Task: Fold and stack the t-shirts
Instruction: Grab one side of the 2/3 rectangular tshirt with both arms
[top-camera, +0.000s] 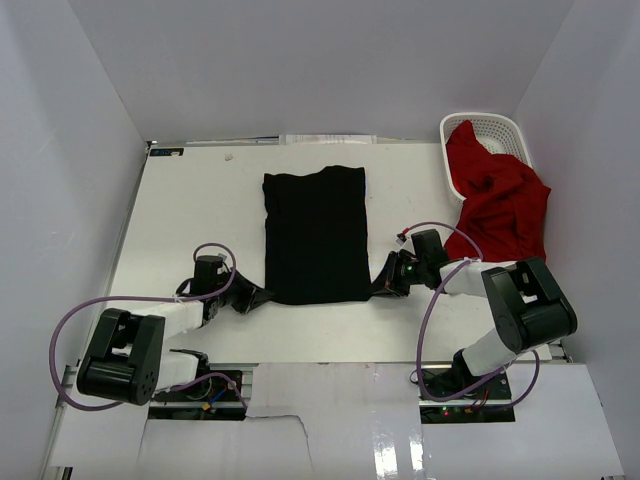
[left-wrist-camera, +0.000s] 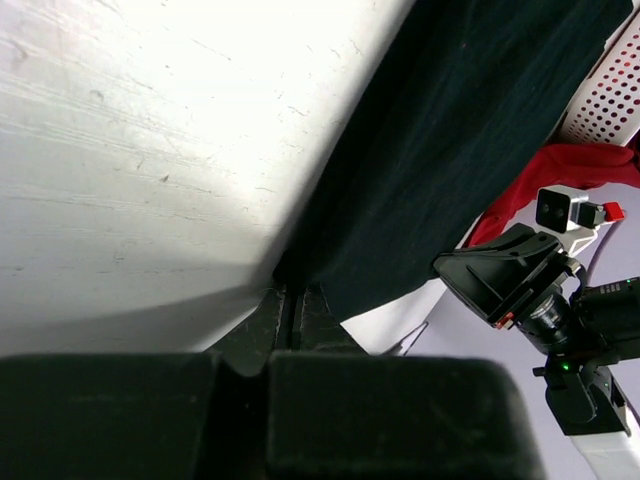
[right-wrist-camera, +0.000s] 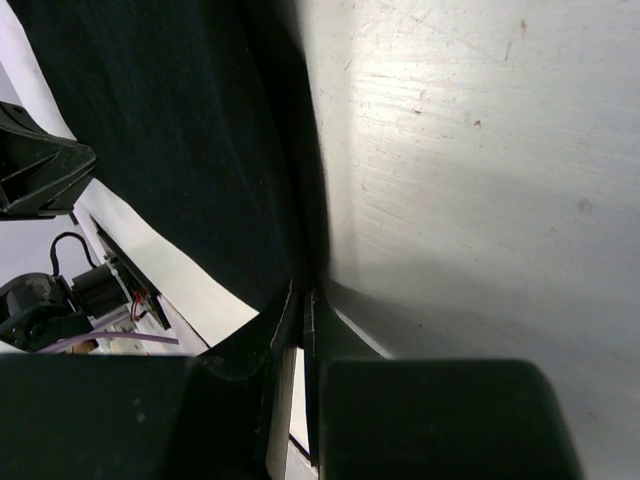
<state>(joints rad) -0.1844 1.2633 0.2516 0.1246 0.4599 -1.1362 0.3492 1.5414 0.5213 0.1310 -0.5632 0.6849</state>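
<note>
Going left to right. The left gripper (top-camera: 262, 297) is parked low on the flat white desk (top-camera: 200, 210), not far from the desk's front edge. Its jaws are squeezed together on the near left corner of the plain black cloth t-shirt (top-camera: 315, 235). In the left wrist view the hem is seen caught right at the closed tips, with no gap left between them.

The black shirt itself is spread flat in the middle of the desk as a tall rectangle, long sides running front to back. The far edge is a bit rumpled at the left.

The near right corner is handled the same way. The right gripper (top-camera: 378, 290) is laid low there, and its jaws are shut on the cloth too. In the right wrist view the dark fabric edge is seen running straight into the pinched tips.

Further right, the bright red cloth t-shirt (top-camera: 500, 205) is bunched up and draped over the near rim of the white plastic lattice basket (top-camera: 485, 116) at the desk's back right corner. Part of it is stuffed inside the basket and the rest is spilled out onto the desk by the right edge. It's kept well apart from the black shirt and isn't touched by either gripper.
</note>
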